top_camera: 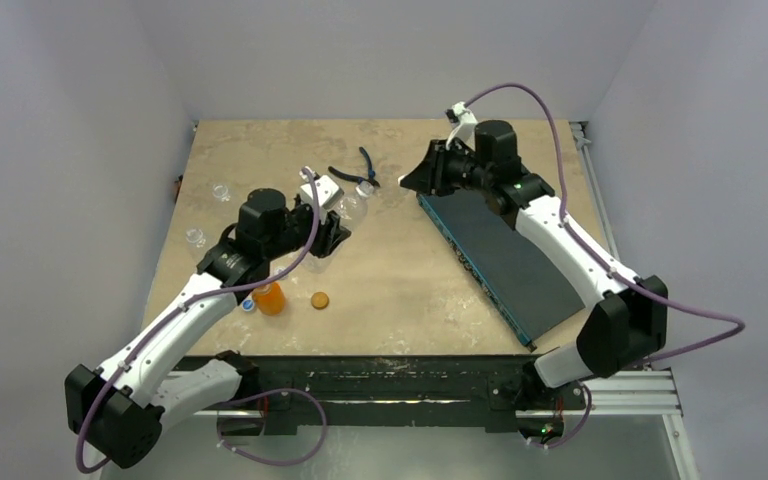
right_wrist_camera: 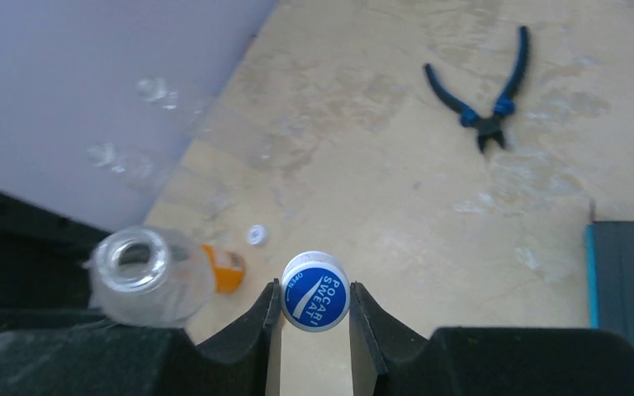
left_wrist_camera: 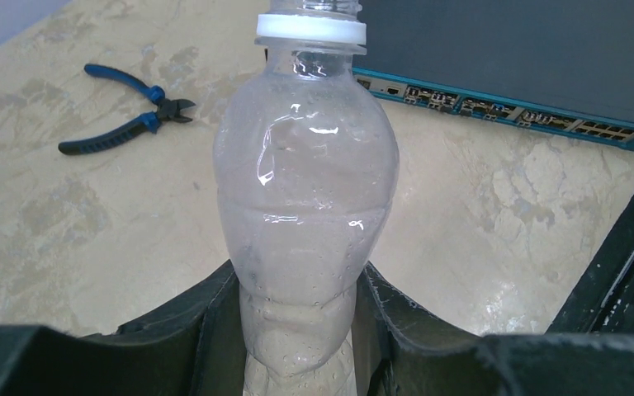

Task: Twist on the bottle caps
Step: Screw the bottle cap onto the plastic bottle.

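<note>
- Top external view, table (top_camera: 400, 290): beige mottled top, enclosed by pale walls, arm bases at 6 o'clock.
- Network switch (top_camera: 500, 255): dark flat box with a blue edge, lying diagonally at 3 o'clock on the table; a row of ports shows in the left wrist view.
- Left gripper (left_wrist_camera: 297, 313): near table centre, slightly towards 10 o'clock; jaws clamped on the lower body of the clear bottle.
- Right gripper (right_wrist_camera: 314, 322): at 1 o'clock, above the far end of the switch; jaws pinched on the blue cap.
- Clear bottle (left_wrist_camera: 305, 190): see-through, white neck ring, mouth uncapped; held off centre towards 11 o'clock, its open mouth facing the right wrist camera.
- Two further clear bottles (top_camera: 222, 190): faint, near the table's 9 to 10 o'clock edge, well apart from the grippers.
- Orange bottle (top_camera: 270, 297): squat, at 7 o'clock, partly under the left arm.
- Pliers (top_camera: 360, 170): blue-handled, at 12 o'clock, lying flat with the handles spread.
- Blue cap (right_wrist_camera: 314, 302): white lettering, held between the right fingertips.
- Orange-brown cap (top_camera: 320, 299): flat on the table, at 3 o'clock of the orange bottle, apart from it.
- Small whitish cap (top_camera: 248, 305): just beside the orange bottle, at its 1 o'clock.
</note>
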### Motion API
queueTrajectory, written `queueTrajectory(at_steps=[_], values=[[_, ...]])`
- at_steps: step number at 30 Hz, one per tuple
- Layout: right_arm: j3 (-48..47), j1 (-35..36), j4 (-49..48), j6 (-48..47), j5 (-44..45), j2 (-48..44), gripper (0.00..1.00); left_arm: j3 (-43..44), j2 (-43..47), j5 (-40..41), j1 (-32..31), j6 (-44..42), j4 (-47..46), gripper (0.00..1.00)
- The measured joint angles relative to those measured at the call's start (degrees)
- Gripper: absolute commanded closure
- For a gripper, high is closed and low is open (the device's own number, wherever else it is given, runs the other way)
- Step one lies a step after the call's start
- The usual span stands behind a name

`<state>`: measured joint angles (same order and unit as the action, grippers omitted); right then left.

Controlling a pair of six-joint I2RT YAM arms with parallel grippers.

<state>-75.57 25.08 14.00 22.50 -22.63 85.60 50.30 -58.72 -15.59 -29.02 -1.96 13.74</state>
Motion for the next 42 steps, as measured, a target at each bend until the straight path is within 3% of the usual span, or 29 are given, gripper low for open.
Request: queueTrajectory(at_steps=[8, 14, 29, 42], values=[[5.7, -3.4, -14.3, 11.7, -25.9, -5.2, 0.79, -2.4, 3.7, -5.4, 0.0, -7.2, -1.0, 1.0], [6.8, -2.9, -17.7, 15.7, -32.3, -5.3, 0.79, -4.2, 4.8, -8.5, 0.0, -8.7, -2.3, 1.0], [4.4, 2.8, -15.5, 13.4, -29.3, -2.8, 0.8, -5.4, 6.0, -10.7, 0.1, -8.8, -3.3, 1.0], [-0.2, 5.1, -4.9, 5.4, -23.3, -2.3, 0.82, -6.1, 5.8, -9.7, 0.2, -8.8, -3.0, 1.0]])
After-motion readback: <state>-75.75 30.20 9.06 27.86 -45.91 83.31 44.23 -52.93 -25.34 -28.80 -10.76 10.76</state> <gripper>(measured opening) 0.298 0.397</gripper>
